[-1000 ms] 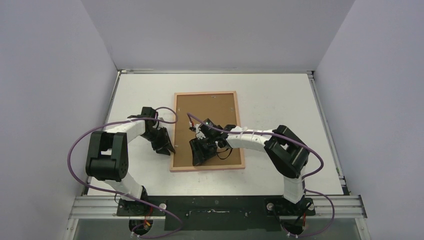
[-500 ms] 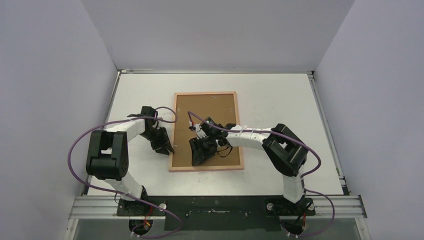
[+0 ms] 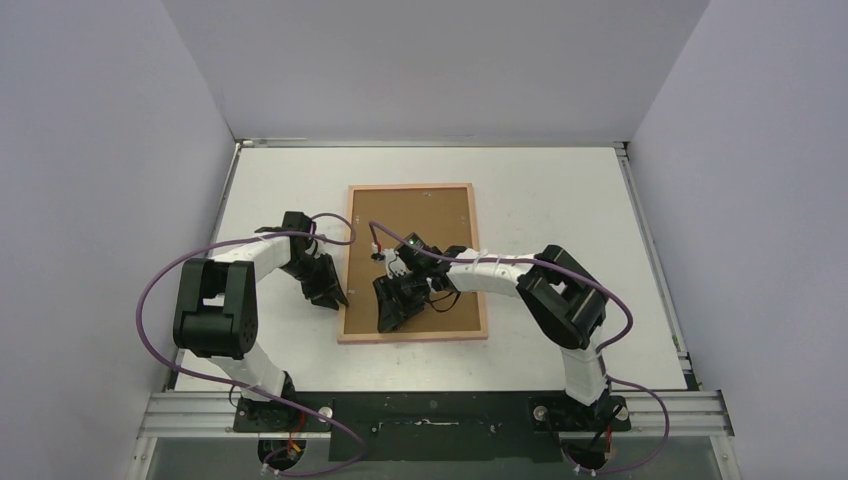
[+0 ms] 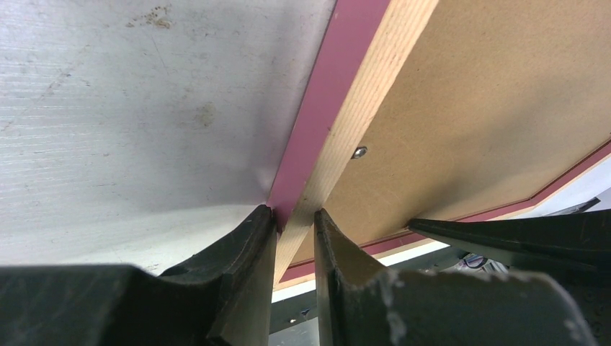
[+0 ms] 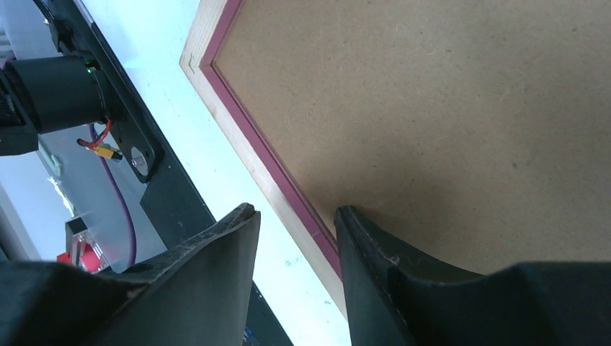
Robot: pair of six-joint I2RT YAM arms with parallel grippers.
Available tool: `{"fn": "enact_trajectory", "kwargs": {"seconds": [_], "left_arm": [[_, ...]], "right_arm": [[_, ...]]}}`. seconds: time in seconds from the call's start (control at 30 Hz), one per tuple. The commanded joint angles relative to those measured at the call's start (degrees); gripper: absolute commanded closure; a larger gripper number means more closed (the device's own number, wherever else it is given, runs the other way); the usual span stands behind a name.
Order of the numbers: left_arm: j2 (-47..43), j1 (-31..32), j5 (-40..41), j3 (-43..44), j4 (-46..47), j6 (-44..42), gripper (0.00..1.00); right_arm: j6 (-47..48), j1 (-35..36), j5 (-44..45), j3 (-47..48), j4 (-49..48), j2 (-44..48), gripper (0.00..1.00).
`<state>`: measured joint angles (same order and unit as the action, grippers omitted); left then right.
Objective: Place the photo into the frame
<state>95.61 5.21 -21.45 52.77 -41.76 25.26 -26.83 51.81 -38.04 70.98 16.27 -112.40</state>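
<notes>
The frame (image 3: pixel 411 187) lies face down in the middle of the table, pale wood back up, pink on its side (image 4: pixel 324 108). A brown backing board (image 3: pixel 415 225) fills it. My left gripper (image 3: pixel 335 298) straddles the frame's left rail near the near corner; in the left wrist view its jaws (image 4: pixel 294 213) are shut on that rail. My right gripper (image 3: pixel 388 318) stands open over the near-left part of the board. In the right wrist view (image 5: pixel 295 210) one fingertip (image 5: pixel 346 216) rests on the board and the other hangs beyond the near rail (image 5: pixel 238 137). The photo is hidden.
White table (image 3: pixel 560 210) with grey walls on three sides. A dark base plate (image 3: pixel 430 415) carrying both arm bases runs along the near edge. Purple cables loop from each arm. A small screw (image 4: pixel 359 152) sits at the inner edge of the frame's left rail.
My right gripper has crept a little to the left over the board, and the frame's near end has slid slightly left. The left jaws have narrowed a touch on the rail.
</notes>
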Motion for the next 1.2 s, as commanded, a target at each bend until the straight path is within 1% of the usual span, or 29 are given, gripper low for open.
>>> {"fn": "enact_trajectory", "kwargs": {"seconds": [0.0, 0.13, 0.37, 0.8, 1.17], "left_arm": [[1.36, 0.23, 1.96, 0.96, 0.96, 0.19, 0.81], [1.47, 0.23, 2.19, 1.18, 0.68, 0.08, 0.81], [1.53, 0.16, 3.11, 1.15, 0.36, -0.12, 0.81], [2.38, 0.15, 6.27, 1.76, -1.06, 0.02, 0.84], [2.35, 0.14, 6.69, 1.75, -1.22, 0.22, 0.84]], "right_arm": [[4.27, 1.66, -0.47, -1.57, 3.07, -4.31, 0.55], [6.17, 1.68, 0.22, -0.72, 6.41, -5.18, 0.55], [8.33, 1.7, 2.03, -2.22, 10.75, -4.4, 0.55], [9.84, 1.67, -0.28, -4.0, 14.71, -2.2, 0.55], [10.98, 1.36, 0.74, -5.15, 17.49, -1.29, 0.55]]}}
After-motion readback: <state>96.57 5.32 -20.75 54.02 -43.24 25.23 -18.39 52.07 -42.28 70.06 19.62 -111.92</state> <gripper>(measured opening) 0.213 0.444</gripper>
